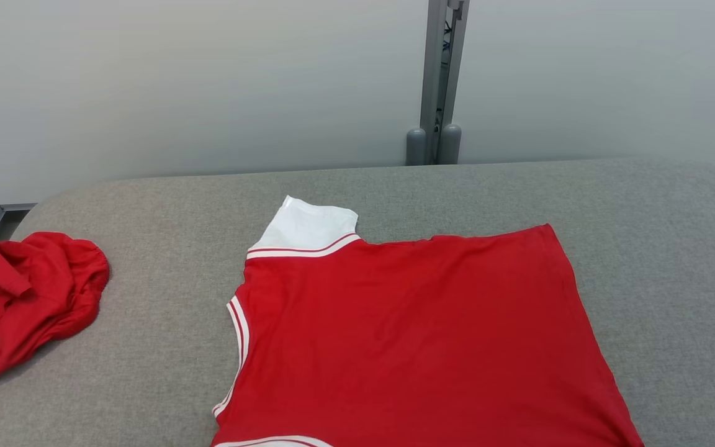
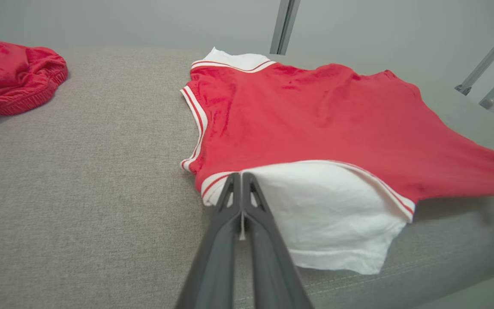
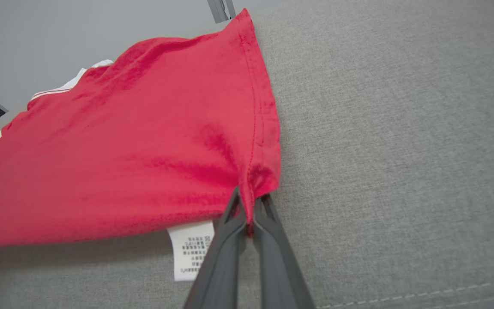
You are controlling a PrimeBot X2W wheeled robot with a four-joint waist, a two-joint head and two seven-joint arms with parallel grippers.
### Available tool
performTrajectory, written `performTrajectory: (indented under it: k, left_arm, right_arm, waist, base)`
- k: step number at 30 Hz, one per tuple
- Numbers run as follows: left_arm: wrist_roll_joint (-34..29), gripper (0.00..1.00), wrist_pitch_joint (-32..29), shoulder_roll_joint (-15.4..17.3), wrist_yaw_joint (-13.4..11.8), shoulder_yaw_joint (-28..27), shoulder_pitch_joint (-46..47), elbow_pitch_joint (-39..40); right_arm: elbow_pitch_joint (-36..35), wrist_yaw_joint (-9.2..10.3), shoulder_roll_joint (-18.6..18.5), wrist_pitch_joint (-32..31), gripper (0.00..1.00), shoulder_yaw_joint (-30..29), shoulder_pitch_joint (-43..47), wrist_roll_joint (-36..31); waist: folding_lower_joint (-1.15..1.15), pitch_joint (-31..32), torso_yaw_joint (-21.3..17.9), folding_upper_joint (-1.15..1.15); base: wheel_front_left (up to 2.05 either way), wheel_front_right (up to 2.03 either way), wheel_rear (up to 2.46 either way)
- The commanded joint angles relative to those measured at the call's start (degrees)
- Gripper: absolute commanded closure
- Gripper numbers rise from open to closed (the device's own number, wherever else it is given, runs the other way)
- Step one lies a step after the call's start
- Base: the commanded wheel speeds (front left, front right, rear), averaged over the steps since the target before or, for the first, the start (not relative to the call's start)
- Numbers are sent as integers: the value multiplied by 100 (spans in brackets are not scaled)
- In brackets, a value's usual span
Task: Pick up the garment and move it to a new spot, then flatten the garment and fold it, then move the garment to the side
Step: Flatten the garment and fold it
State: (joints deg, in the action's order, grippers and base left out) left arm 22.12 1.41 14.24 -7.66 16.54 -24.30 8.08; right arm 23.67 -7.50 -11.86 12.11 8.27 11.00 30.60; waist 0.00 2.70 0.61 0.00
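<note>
The garment (image 1: 407, 335) is a red top with white sleeves and red-and-white trim, spread on the grey table (image 1: 146, 347) with its near part running off the head view's bottom edge. In the left wrist view, my left gripper (image 2: 241, 177) is shut on the garment (image 2: 315, 120) where the near white sleeve (image 2: 328, 214) meets the striped trim. In the right wrist view, my right gripper (image 3: 249, 198) is shut on the garment (image 3: 122, 163) at its red hem corner. The held edge hangs slightly above the table, and a white care label (image 3: 189, 249) dangles below it.
A second red garment (image 1: 28, 292) lies bunched at the table's left edge, also seen in the left wrist view (image 2: 7, 77). A grey upright post (image 1: 438, 81) stands behind the table against the pale wall. Bare table surface lies to the right of the garment.
</note>
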Motion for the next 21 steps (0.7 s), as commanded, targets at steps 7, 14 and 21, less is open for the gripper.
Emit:
performTrajectory:
  k: [7,14,21]
  left_arm:
    - [8,100,-218,102,-10,33,127,182]
    - [136,100,-532,127,234,91,896,-86]
    - [167,100,-689,76,511,150,2025,-515]
  right_arm:
    - [-601,1,244,-610,100,-506,288,-406]
    - [-957,1,408,-1456,100,-783,-76,-534]
    - [-1118,0,328,-1679,100,-780,-887,-503]
  waist:
    - [0,-28,-20,0]
    - [0,-283,-74,0]
    - [0,-860,-78,0]
  base:
    - [0,0,0]
    - [0,0,0]
    - [0,0,0]
